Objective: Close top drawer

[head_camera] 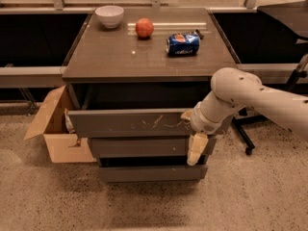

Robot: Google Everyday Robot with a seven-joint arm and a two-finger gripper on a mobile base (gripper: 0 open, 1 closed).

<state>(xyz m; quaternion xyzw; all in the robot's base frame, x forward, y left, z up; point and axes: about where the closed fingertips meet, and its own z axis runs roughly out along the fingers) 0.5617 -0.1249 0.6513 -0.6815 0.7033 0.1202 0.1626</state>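
Grey fronts, three stacked, with an open brown cardboard box (50, 129) at 9 o'clock of them: which one is to close? (Reader)

Uppermost of the three: the wide grey handle-less top drawer (125, 124), its flat front marked with pale scratches. It stands pulled out, forward of the grey cabinet top (96, 61), with a dark gap showing above it. (Legend)

How does its long axis run? (Reader)

From 9 to 3 o'clock, across the view. Closing travel is toward 12 o'clock, square to that axis. (Legend)

Where is the gripper (196, 148)? (Reader)

At the 3 o'clock end of the front panel, on its near side, hanging toward 6 o'clock over the drawer below; the white jointed robot arm (250, 97) reaches in from 3 o'clock. It is parted. The panel lies at about 9 o'clock of it, so the push probably lands off-centre, at the right end. (Legend)
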